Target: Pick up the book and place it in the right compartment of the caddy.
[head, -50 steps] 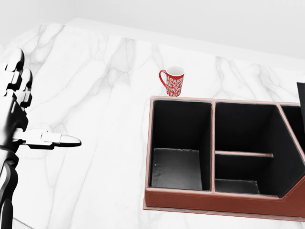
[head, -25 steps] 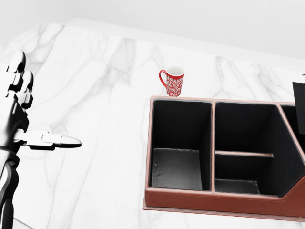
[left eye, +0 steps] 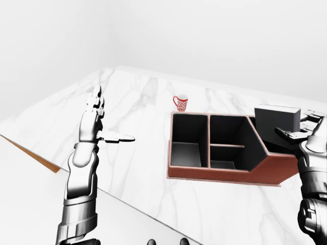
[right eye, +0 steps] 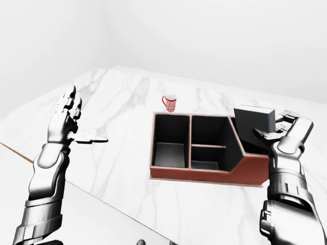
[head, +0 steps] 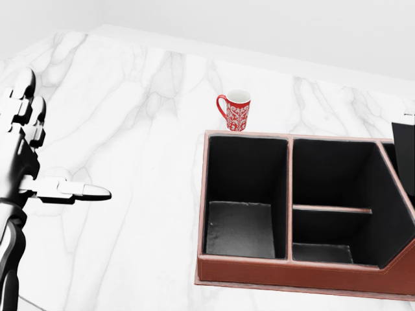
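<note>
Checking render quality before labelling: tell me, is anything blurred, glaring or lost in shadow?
Head view: sharp, no glare, but the caddy compartments are nearly black inside. Left-eye view: the dark book in the right hand shows little surface detail. Right-eye view: even, soft lighting.

A red and white patterned mug [head: 235, 110] stands upright on a white marble counter [head: 142, 129], handle facing left.

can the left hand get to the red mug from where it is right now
Probably yes. The left hand hangs open over bare marble counter, and nothing stands between it and the mug, which sits just outside the caddy.
</note>
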`<state>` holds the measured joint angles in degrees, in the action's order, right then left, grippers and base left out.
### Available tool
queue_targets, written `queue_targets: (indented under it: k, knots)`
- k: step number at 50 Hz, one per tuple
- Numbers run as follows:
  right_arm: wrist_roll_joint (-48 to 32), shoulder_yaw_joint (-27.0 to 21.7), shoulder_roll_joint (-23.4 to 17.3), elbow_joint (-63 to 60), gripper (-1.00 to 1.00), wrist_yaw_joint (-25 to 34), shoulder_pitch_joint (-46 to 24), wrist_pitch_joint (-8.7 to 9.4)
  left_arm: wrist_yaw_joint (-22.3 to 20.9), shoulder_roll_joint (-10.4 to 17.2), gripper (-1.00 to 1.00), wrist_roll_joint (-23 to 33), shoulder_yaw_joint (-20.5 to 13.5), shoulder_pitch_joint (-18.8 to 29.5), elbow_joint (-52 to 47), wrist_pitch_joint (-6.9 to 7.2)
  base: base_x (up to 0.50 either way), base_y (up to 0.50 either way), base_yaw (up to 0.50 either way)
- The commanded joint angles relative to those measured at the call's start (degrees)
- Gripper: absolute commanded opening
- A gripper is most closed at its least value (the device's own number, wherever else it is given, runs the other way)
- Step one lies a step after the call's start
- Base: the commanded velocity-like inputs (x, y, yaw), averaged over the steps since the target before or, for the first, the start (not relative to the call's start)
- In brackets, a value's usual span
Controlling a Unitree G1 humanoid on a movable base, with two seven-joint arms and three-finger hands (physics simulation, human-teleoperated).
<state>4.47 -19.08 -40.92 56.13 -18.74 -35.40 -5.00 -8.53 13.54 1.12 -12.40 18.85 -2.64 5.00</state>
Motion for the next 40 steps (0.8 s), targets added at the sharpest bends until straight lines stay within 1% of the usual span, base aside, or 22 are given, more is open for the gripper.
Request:
queue_targets:
  k: [1,4,6,8,17,18,19,40]
  knots:
    - [-1.87,-0.41,-0.56,-0.3,-1.0,-1.55,-1.09,0.0,-0.02,-0.02,1.0,-0.02,0.04,-0.04,0.16,0.0,0.0,0.0,0.0]
    - [-1.85,-0.4,-0.48,-0.22,-1.0,-1.62,-0.99,0.0,-0.03,-0.03,1.0,-0.01,0.04,-0.12,0.07,0.0,0.0,0.0,0.0]
    - [-2.09,-0.19,0.43,2.5,-1.0,-2.33,-0.48,0.0,-0.05,-0.03,1.0,-0.01,0.02,-0.13,0.14,0.0,0.0,0.0,0.0]
    - [-1.8,-0.13,-0.5,0.53,-1.0,-1.77,-1.11,0.0,-0.06,-0.02,1.0,-0.01,0.01,-0.13,0.01,0.0,0.0,0.0,0.0]
    - [-2.21,0.03,-0.52,1.29,-1.0,-1.95,-1.18,0.0,-0.14,-0.05,1.0,0.05,0.06,-0.22,-0.1,0.0,0.0,0.0,0.0]
    - [-2.19,0.04,-0.54,1.2,-0.43,-1.79,-1.14,0.0,-0.14,-0.05,1.0,0.07,0.06,-0.22,-0.15,0.0,0.0,0.0,0.0]
    - [-2.37,0.18,-0.5,1.19,1.0,-1.63,-1.05,0.0,-0.16,-0.05,1.0,0.06,0.05,-0.22,-0.21,0.0,0.0,0.0,0.0]
    - [-2.56,0.07,-0.72,1.99,1.0,-1.9,-1.25,0.0,-0.24,-0.09,1.0,0.23,0.02,-0.33,0.06,0.0,0.0,0.0,0.0]
